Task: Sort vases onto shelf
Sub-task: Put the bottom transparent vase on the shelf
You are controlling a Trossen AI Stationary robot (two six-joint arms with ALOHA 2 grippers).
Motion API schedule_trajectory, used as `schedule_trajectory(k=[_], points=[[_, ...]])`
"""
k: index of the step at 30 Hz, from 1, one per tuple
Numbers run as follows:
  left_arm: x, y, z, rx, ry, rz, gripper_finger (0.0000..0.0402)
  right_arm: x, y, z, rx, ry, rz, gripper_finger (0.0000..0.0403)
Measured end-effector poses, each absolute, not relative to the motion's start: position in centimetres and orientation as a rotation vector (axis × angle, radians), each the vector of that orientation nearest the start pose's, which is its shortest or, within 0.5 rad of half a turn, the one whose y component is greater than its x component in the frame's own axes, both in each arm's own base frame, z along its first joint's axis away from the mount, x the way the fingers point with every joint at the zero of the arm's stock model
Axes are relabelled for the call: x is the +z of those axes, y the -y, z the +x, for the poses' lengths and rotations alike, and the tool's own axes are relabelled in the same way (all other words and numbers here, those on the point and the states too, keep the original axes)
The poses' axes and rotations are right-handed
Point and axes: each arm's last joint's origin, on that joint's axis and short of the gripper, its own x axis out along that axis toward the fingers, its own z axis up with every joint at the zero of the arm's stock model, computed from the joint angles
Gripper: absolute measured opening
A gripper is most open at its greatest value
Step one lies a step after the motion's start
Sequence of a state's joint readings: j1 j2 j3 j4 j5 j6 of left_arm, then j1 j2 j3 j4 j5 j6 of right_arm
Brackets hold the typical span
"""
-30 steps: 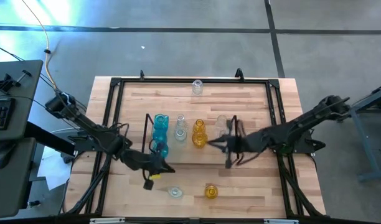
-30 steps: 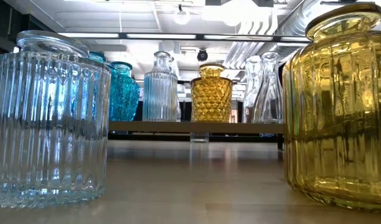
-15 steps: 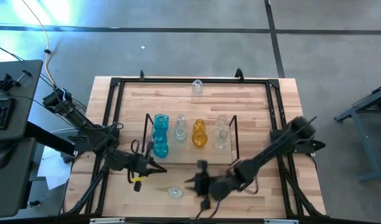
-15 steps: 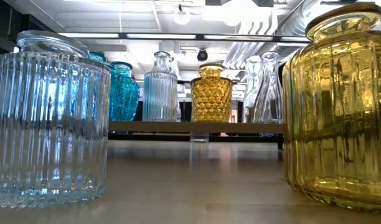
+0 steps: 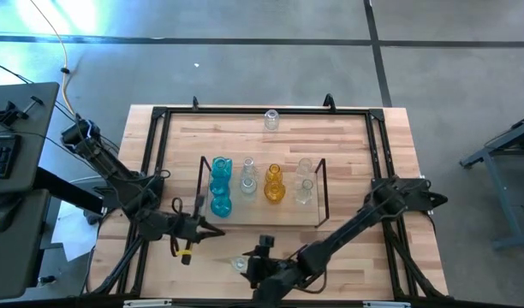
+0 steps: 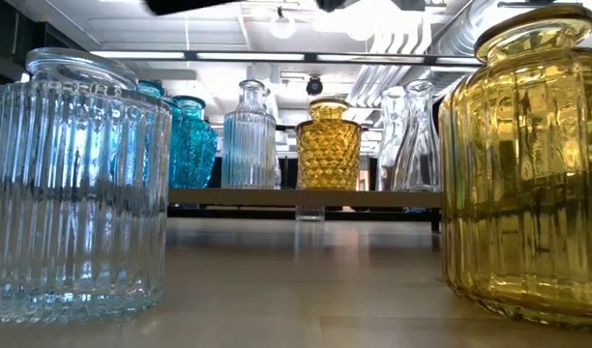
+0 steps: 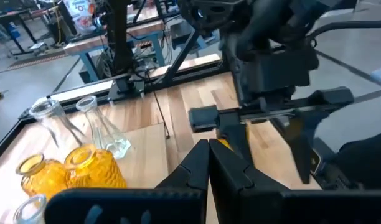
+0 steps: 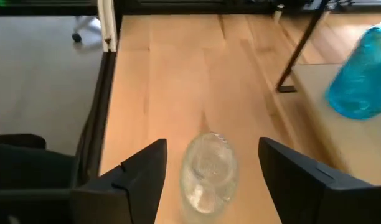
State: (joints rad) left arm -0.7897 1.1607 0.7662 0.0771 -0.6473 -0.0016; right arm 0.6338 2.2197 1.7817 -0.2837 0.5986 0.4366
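Clear ribbed glass vase (image 8: 207,167) is framed between the wide-spread fingers of the right gripper (image 8: 209,171), ungripped, at lower centre of the high view. Left gripper (image 5: 217,230), pinched shut and empty, is seen left of centre. Shelf (image 5: 283,218) at mid-frame carries blue vases (image 5: 220,184), amber vases (image 5: 273,183) and clear ones.

We see bare table (image 5: 348,137) behind the shelf (image 5: 320,192), only one clear vase (image 5: 271,119) standing there. Up front, the right gripper (image 5: 249,267) crowds a clear vase (image 8: 207,169).
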Motion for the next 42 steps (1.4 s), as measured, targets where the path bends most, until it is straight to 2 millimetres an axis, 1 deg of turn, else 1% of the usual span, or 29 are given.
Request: schedule_trajectory(k=[10,13,20,22,25,30,33,39,42], points=[[27.9,17.3,17.9,-0.099,-0.221,0.211,0.0000,17.3,-28.3,42.0,-0.111,-0.582,0.043,0.0236],[27.9,17.4,17.8,-0.095,-0.219,0.213,0.0000,16.5,-28.0,42.4,-0.151,-0.573,0.050,0.0236],[27.9,17.4,17.8,-0.084,-0.218,0.211,0.0000,16.5,-27.4,42.7,-0.182,-0.567,0.072,0.0233],[27.9,17.4,17.8,-0.084,-0.218,0.211,0.0000,16.3,-27.3,42.8,-0.177,-0.575,0.090,0.0226],[27.9,17.4,17.8,-0.084,-0.218,0.210,0.0000,15.4,-27.0,42.9,-0.186,-0.589,0.106,0.0213],[27.9,17.4,17.8,-0.080,-0.218,0.206,0.0000,14.8,-27.1,43.2,-0.188,-0.583,0.122,0.0191],[27.9,17.4,17.8,-0.080,-0.219,0.206,0.0000,14.9,-27.1,43.2,-0.190,-0.577,0.109,0.0172],[27.9,17.4,17.8,-0.081,-0.221,0.208,0.0000,15.1,-27.2,43.3,-0.153,-0.567,0.049,0.0122],[27.9,17.4,17.8,-0.080,-0.221,0.208,0.0000,15.7,-27.1,43.2,-0.120,-0.577,0.007,0.0114]])
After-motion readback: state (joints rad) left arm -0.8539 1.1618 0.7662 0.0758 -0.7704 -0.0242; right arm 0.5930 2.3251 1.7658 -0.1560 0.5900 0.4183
